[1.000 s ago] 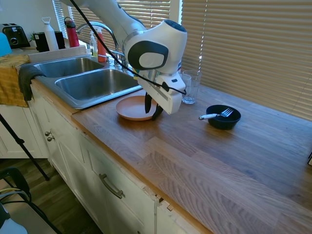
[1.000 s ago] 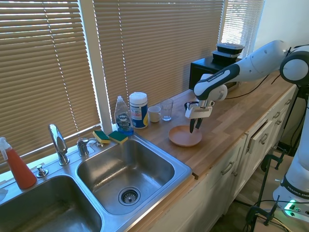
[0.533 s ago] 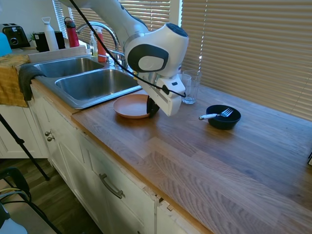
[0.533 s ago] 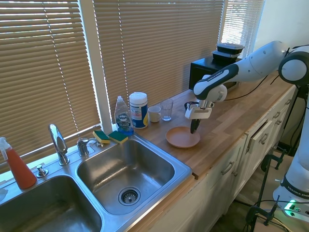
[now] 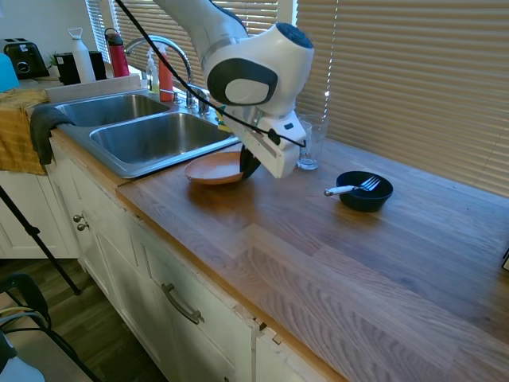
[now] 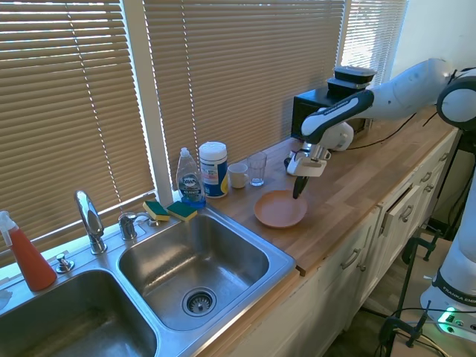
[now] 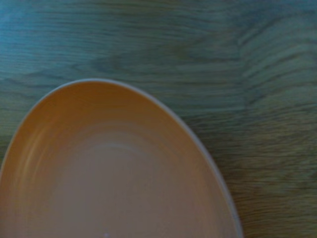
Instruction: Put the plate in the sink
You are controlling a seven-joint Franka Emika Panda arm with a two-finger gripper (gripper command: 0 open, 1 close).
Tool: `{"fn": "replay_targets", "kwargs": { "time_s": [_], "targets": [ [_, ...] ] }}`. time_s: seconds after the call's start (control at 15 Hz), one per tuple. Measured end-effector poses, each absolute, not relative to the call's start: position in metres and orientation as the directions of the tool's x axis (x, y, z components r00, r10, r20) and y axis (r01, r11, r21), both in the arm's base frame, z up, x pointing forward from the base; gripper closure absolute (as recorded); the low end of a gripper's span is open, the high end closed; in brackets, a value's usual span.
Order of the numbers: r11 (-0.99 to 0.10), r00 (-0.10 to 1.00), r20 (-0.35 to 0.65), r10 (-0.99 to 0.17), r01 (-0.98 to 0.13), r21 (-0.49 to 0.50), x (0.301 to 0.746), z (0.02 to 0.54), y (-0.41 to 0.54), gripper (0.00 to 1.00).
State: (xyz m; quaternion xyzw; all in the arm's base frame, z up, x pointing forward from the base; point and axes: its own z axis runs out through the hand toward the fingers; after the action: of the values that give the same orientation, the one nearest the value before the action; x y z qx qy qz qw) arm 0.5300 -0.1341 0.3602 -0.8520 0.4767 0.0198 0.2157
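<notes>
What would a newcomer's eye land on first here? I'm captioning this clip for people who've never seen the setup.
The white arm's gripper is shut on the rim of the orange plate, tilting it up off the wooden counter beside the steel sink. Further along sits a black bowl holding a fork.

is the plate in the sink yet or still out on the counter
Out. The plate is over the wooden counter beside the sink, held at its rim by the end effector.
</notes>
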Motion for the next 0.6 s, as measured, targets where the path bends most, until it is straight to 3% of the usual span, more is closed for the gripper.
{"fn": "replay_targets", "kwargs": {
  "time_s": [0.33,0.6],
  "targets": [
    [-0.533,0.611,-0.155,-0.776,-0.767,-0.357,0.533,0.448,-0.046,1.00],
    [-0.613,0.665,-0.095,-0.741,-0.728,-0.307,0.559,0.475,0.078,1.00]
  ]
}}
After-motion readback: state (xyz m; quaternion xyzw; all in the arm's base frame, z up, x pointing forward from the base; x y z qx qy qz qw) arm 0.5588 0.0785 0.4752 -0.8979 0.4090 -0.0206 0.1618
